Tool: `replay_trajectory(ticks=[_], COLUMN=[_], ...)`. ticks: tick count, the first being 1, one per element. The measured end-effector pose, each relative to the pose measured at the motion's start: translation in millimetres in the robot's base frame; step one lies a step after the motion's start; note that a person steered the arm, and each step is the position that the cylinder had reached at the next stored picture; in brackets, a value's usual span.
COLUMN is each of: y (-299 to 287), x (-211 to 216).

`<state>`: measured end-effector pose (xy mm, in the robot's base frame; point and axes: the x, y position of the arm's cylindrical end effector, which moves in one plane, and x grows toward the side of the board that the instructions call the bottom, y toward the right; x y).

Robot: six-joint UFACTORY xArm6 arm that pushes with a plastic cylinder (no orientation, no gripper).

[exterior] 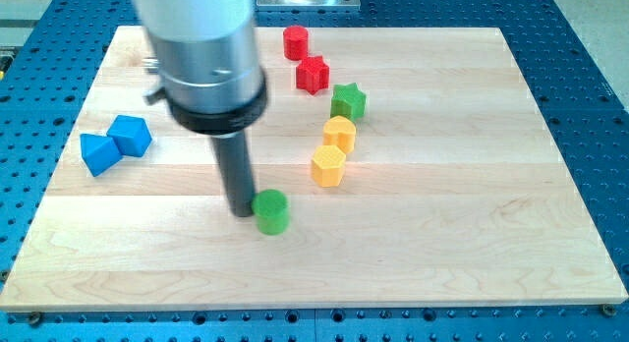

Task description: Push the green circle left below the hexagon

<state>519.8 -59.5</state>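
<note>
The green circle (271, 210) sits on the wooden board, below and left of the yellow hexagon (328, 166). My tip (242, 213) rests on the board right at the green circle's left side, touching or nearly touching it. The rod rises from there to the arm's grey body at the view's top left.
A second yellow block (339, 133) sits just above the hexagon. A green star (348, 100) lies above that. A red star (313, 75) and a red cylinder (295, 41) are near the top. Two blue blocks (115, 142) sit at the left. The board's bottom edge (314, 305) runs near the view's bottom.
</note>
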Motion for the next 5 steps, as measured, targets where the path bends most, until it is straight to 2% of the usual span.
replay_trajectory(ticks=[1, 2, 3, 4, 5], y=[-10, 17, 28, 29, -27], x=[15, 46, 27, 28, 64])
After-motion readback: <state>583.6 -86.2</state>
